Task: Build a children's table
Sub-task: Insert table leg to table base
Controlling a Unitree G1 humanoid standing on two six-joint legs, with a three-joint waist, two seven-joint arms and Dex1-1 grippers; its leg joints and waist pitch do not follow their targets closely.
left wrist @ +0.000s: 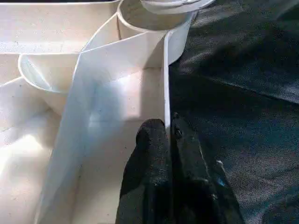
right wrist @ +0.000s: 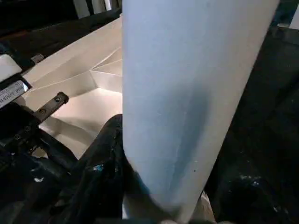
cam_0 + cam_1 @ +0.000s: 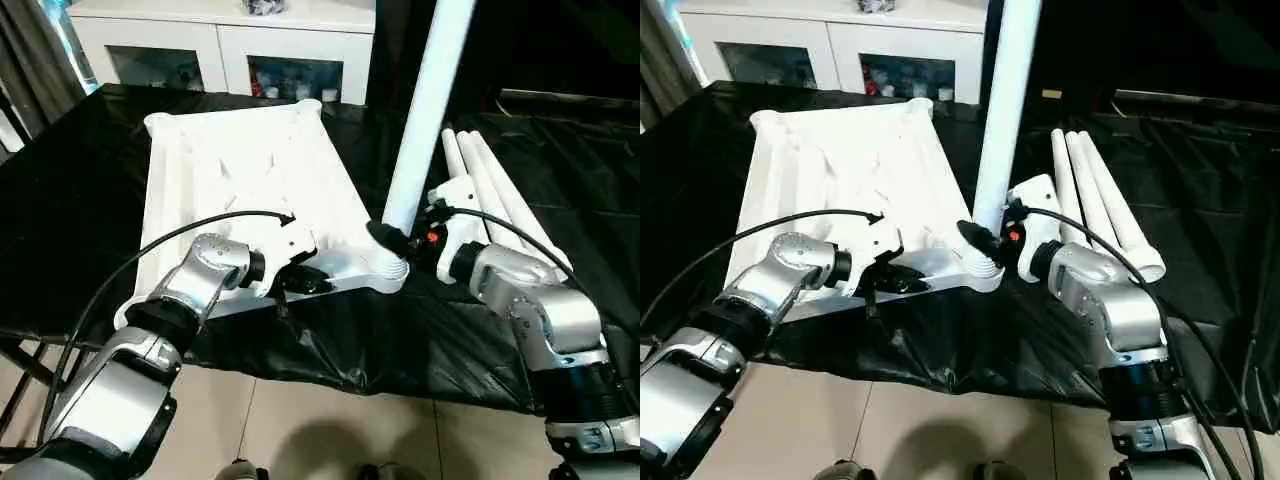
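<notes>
Your left gripper [image 1: 169,140] clamps its jaws on the tabletop's [image 3: 240,170] thin rim at the counter's [image 3: 80,200] near edge; the right gripper [image 3: 400,243] grips the upright leg [image 3: 425,110] low. Light, stiff, slippery plastic, so hold near the socket [image 3: 385,272].

A lived-in room: white glass-door cabinet [image 3: 222,45], grey curtain [image 3: 35,60], tiled floor [image 3: 330,430], black-draped table [image 3: 70,190].

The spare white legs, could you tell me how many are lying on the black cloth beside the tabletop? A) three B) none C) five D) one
A: three loose legs lie side by side on the black cloth next to the right gripper, while a fourth leg is held upright just over the tabletop's corner socket.
</notes>
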